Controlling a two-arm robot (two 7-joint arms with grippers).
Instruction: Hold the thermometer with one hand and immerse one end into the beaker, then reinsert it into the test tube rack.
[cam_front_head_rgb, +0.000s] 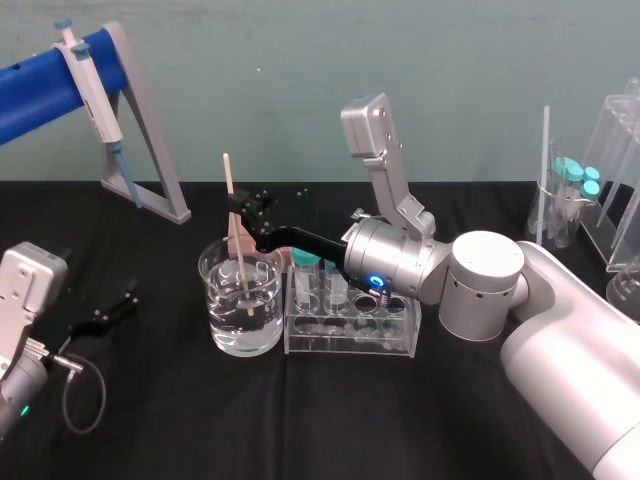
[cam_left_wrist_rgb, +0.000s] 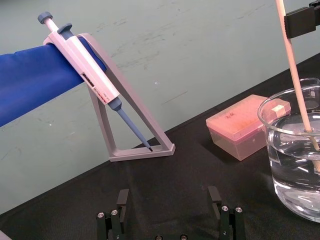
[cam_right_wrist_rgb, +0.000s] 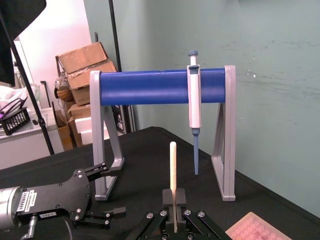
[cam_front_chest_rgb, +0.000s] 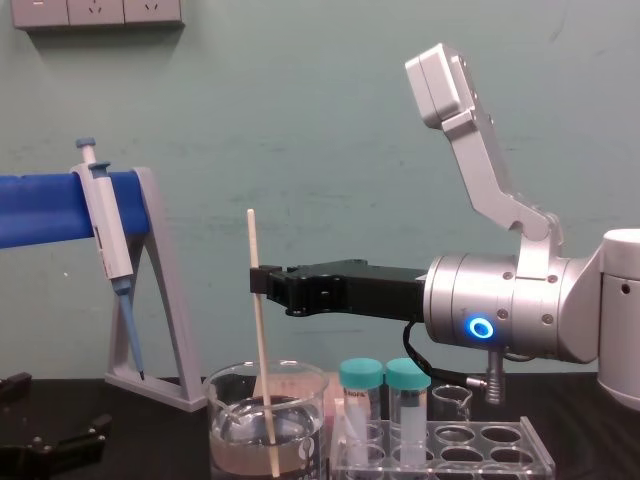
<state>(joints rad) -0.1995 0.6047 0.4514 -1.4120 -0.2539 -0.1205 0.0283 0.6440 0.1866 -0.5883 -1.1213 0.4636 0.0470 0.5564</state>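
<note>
1. The black table (cam_front_head_rgb: 300, 430) shows bare cloth across the lower centre of the head view, in front of the glassware.
2. The blue-barred pipette stand (cam_front_head_rgb: 140, 130) stands at upper left, well apart from the beaker.
3. The test tube rack (cam_front_head_rgb: 350, 340) sits at centre frame, just right of the beaker. Two teal-capped tubes (cam_front_chest_rgb: 362, 400) stand in its left end.
4. The beaker (cam_front_head_rgb: 212, 300), centre-left, holds clear liquid to about half its height.
5. The right gripper (cam_front_head_rgb: 240, 225) reaches in from the right above the beaker's rim, its jaws clamped on the thermometer's upper part.
6. The left gripper (cam_left_wrist_rgb: 168, 200) sits low at lower left, jaws spread wide and holding nothing.
7. The thermometer (cam_front_head_rgb: 229, 185) stands nearly upright, slightly tilted, with its lower end in the liquid.
</note>
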